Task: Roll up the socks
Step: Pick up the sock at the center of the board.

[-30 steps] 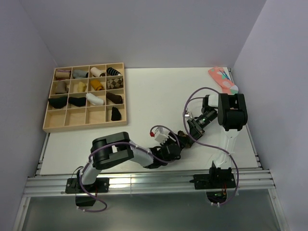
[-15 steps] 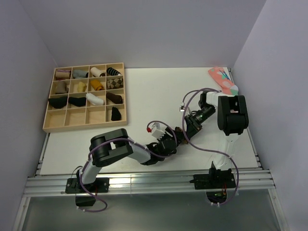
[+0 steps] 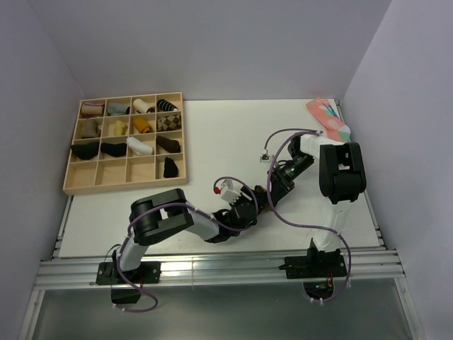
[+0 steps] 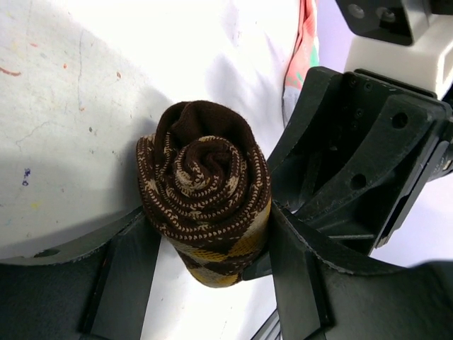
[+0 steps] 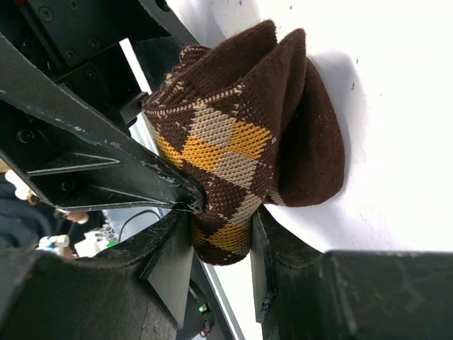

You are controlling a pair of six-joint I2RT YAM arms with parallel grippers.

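Socks [image 4: 204, 185], rolled, sit clamped in right end effector [image 5: 219, 249].

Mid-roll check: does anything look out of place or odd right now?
One thing: the pink sock lies loose at the far right corner of the table, well away from the wooden tray. The argyle sock looks tidily rolled, gripped by the right gripper.
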